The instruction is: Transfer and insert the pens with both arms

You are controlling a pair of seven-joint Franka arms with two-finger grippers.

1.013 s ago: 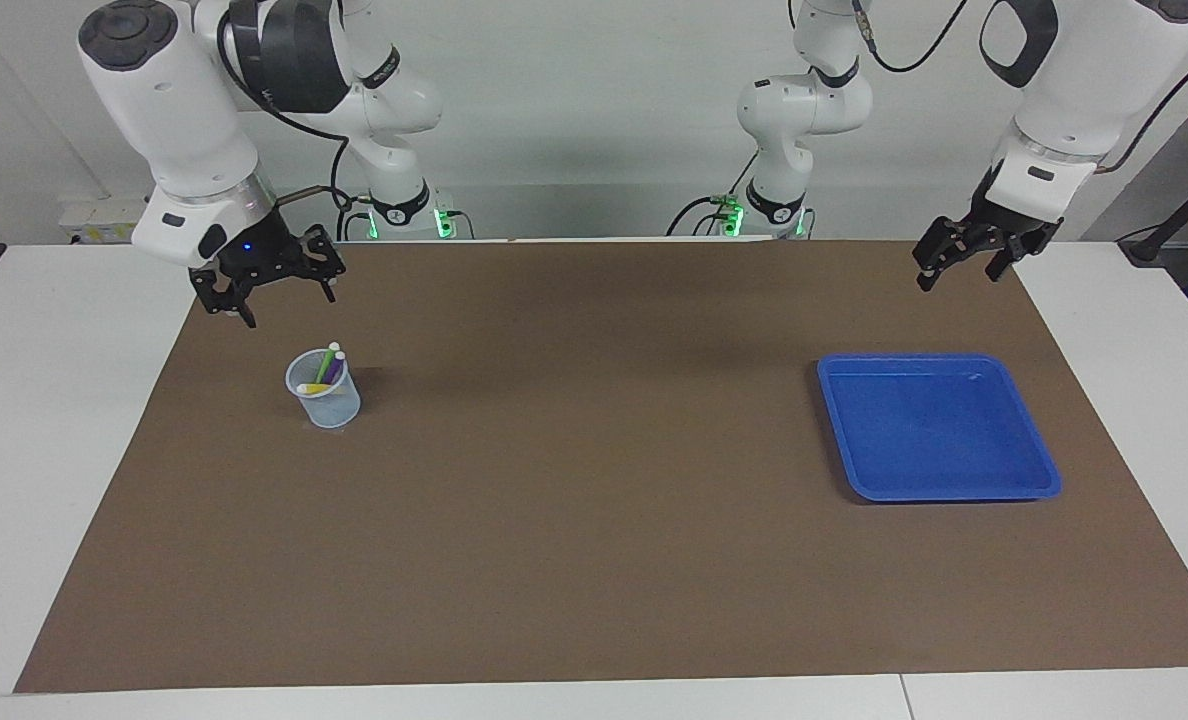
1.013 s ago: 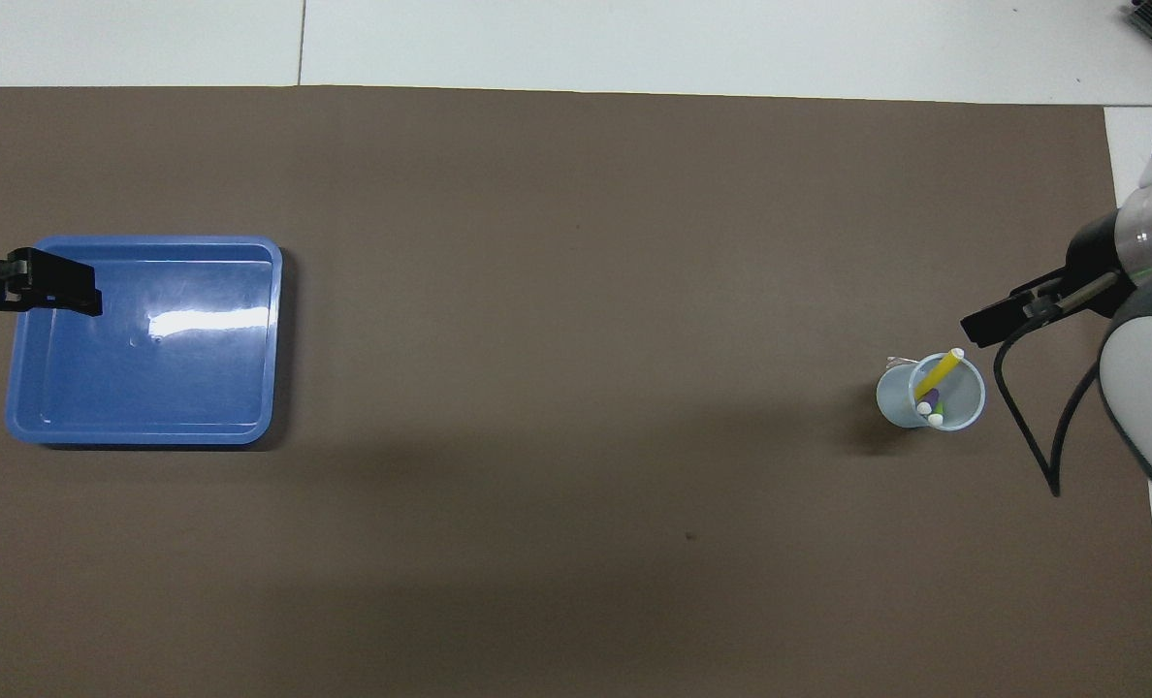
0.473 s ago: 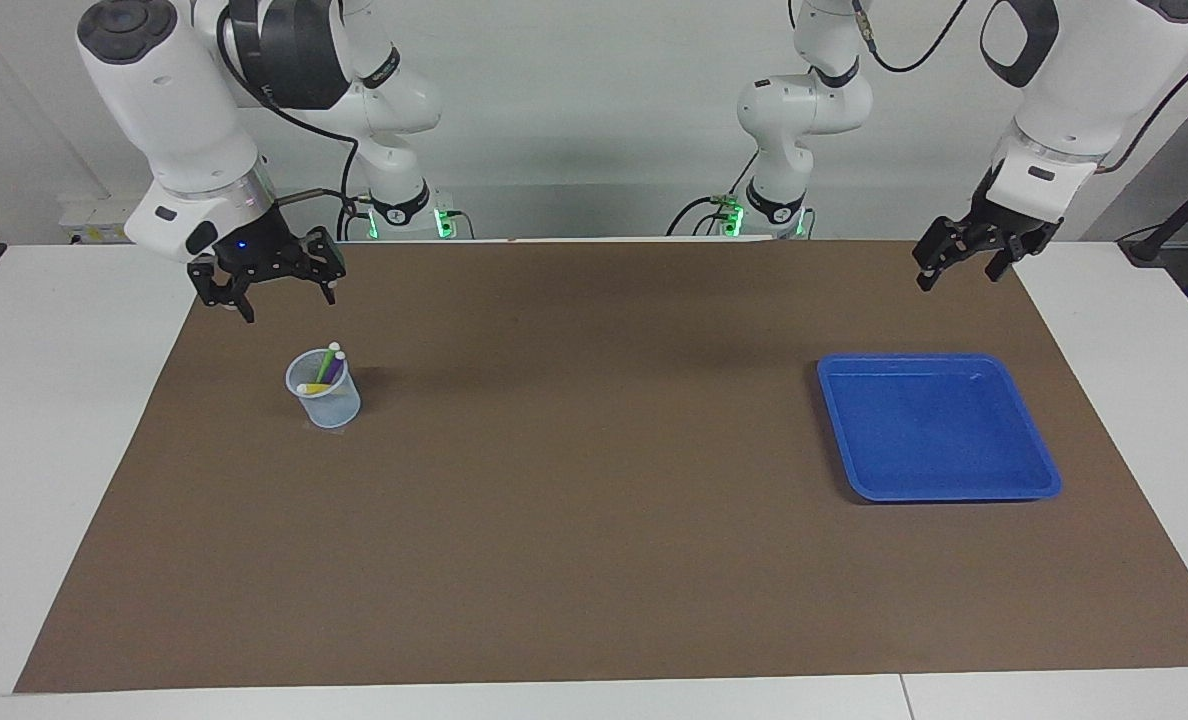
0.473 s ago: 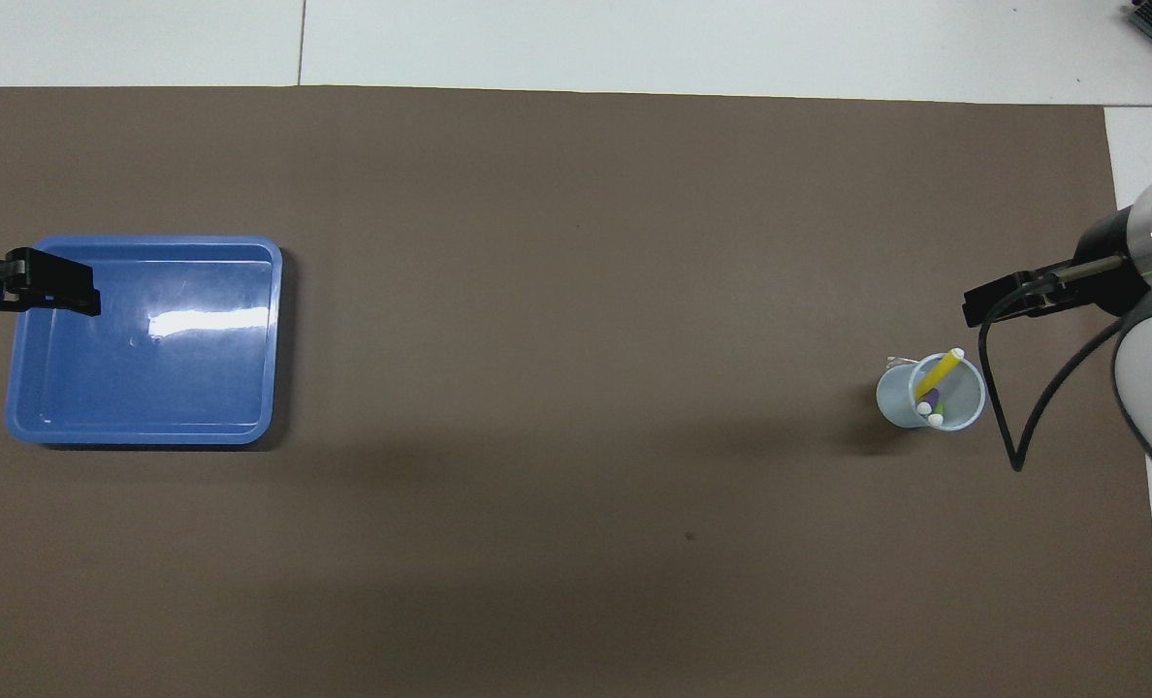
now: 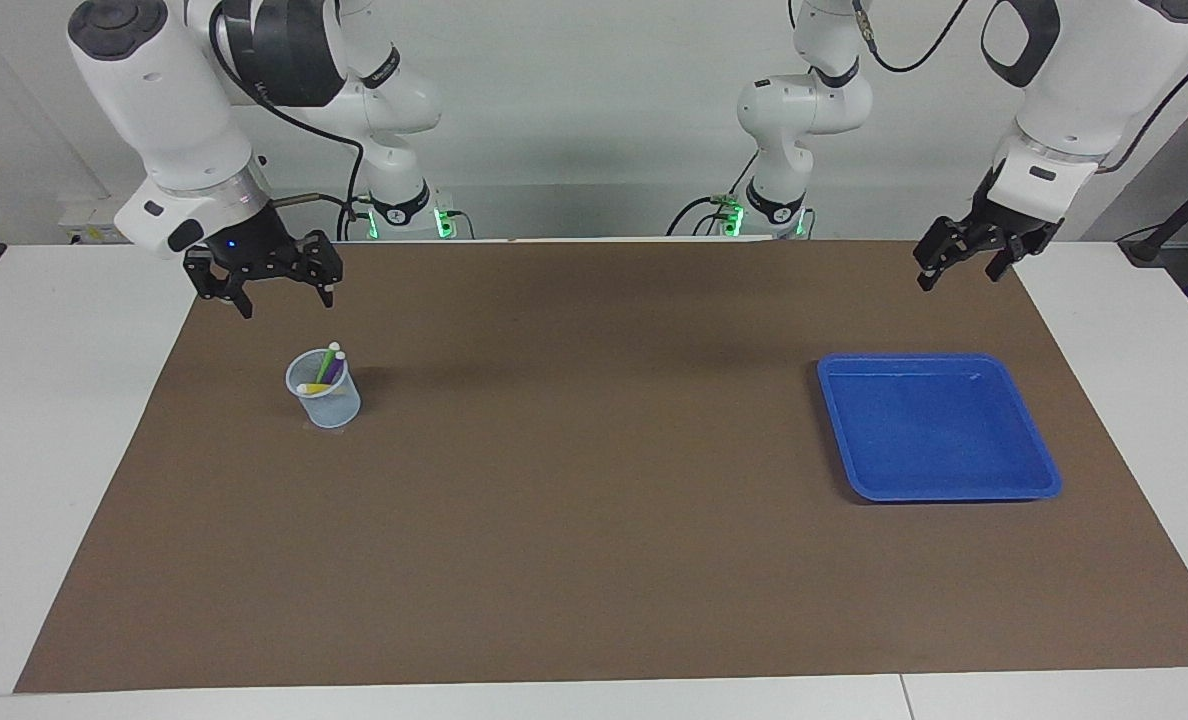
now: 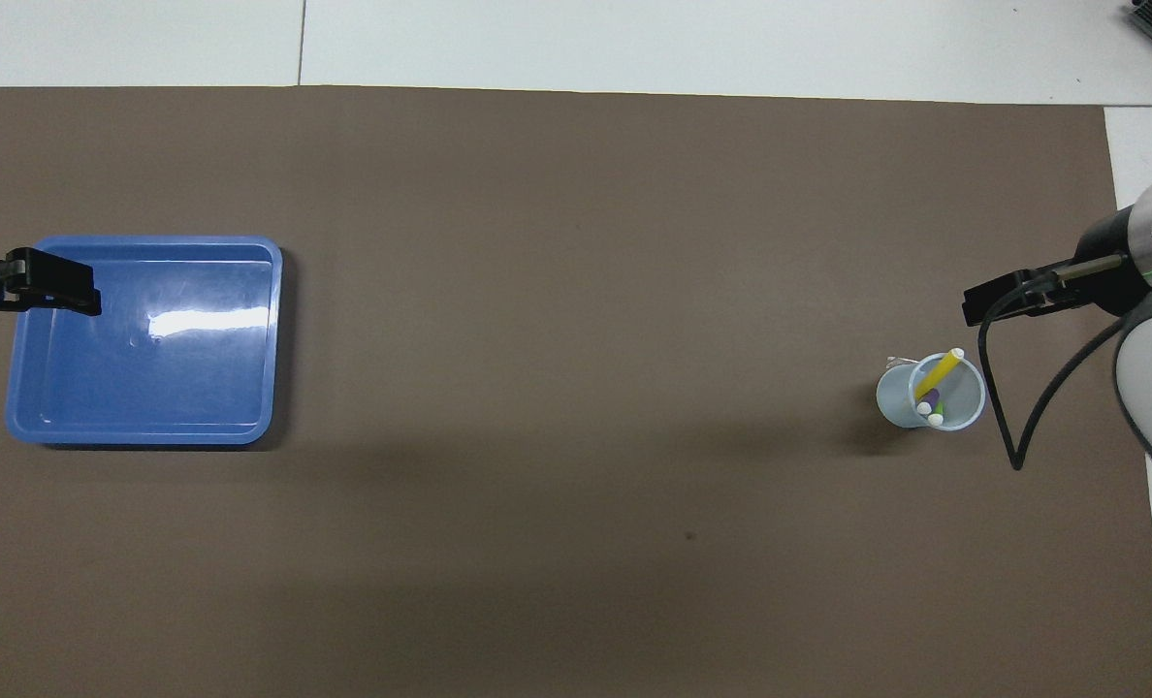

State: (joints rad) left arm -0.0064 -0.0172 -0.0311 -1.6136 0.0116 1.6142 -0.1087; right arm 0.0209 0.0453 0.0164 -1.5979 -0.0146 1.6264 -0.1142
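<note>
We note three slim marker pens (image 5: 326, 371) leaning caps-up in different directions in the clear plastic cup (image 5: 325, 401); right gripper (image 5: 276, 290) and left gripper (image 5: 962, 268) both spread, empty.

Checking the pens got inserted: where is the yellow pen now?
The yellow pen stands tilted in the clear cup with the other pens, toward the right arm's end of the table.

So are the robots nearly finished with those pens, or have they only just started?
It looks finished, or very nearly. All three pens, green, yellow and purple, stand in the clear cup, and the blue tray holds nothing. Nothing is in hand: the right gripper hangs open in the air near the cup, and the left gripper waits open above the mat near the tray. No pen is left to move.
</note>
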